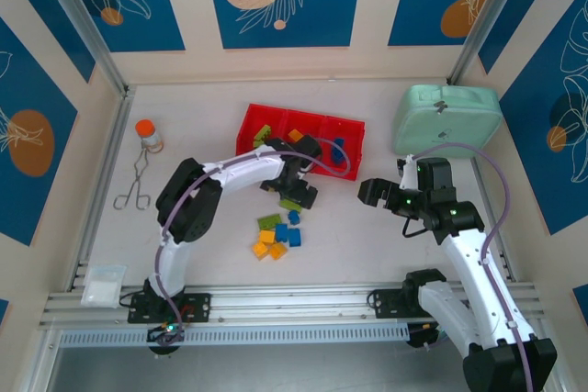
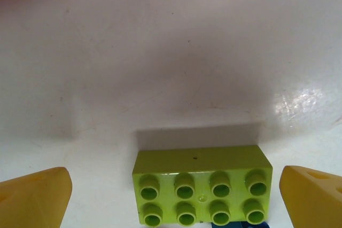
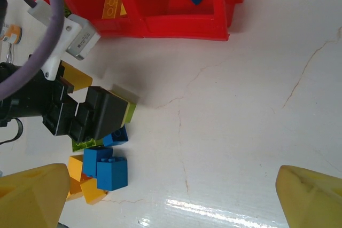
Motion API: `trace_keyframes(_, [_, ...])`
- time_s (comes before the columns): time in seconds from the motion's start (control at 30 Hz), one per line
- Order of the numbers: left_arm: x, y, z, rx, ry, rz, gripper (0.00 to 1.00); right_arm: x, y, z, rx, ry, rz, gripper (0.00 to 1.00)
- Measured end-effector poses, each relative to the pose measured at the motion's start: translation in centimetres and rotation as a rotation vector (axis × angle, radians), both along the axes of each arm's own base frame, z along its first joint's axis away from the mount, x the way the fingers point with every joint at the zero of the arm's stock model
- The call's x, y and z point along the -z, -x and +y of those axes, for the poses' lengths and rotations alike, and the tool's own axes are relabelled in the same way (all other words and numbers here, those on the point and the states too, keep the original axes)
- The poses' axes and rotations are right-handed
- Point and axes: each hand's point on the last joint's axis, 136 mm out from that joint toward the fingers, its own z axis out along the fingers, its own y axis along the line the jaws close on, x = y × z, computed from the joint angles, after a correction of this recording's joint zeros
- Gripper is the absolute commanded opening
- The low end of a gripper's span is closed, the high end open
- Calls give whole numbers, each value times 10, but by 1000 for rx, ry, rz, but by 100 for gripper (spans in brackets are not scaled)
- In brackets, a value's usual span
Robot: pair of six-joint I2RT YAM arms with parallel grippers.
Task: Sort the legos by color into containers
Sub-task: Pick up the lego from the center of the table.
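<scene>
Plainly, left gripper (image 2: 175,180) and right gripper (image 3: 172,185) gape over the cracked white table (image 3: 256,78).

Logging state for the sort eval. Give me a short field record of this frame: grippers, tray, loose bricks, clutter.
left gripper: open, fingers either side of a green brick, not touching it
green brick: studs up, resting on the table
right gripper: open, empty, over bare table
red tray: left compartment green, middle orange, right blue
loose pile: green, orange and blue bricks, near side of tray
clutter: mint-green case, orange-capped bottle
</scene>
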Motion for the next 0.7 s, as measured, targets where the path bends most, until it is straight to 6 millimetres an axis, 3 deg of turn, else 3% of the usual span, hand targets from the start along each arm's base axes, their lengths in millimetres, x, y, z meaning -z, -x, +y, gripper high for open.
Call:
trace_keyframes(0.43, [19,3,-1,14,-39,31,85,1,-2,-4,19,-2,8,99])
trace_keyframes(0.7, [20,4,-4,4,-35,24,66,3,-4,-6,30,-4,18,99])
